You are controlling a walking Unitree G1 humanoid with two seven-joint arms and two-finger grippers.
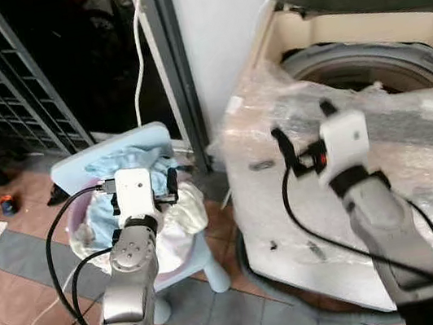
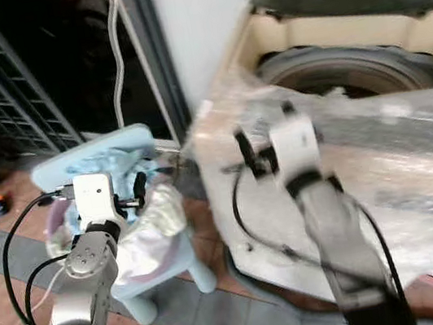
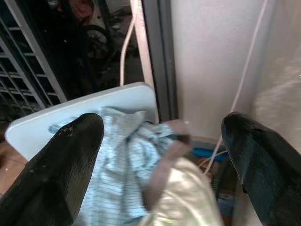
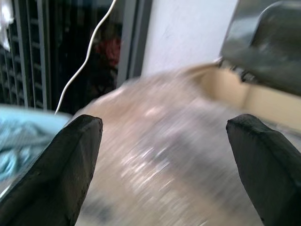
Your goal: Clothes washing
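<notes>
Blue checked cloth [image 3: 117, 160], left end effector [image 3: 160, 155] agape

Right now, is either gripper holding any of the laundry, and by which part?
Nothing is held. The left gripper is open above the pale blue checked cloth; the right gripper is open over the plastic-wrapped washing machine.

Home laundry corner; top-loading washing machine [image 1: 367, 72]; clothes [image 1: 130, 164]; tiled floor [image 1: 19, 268]
</notes>
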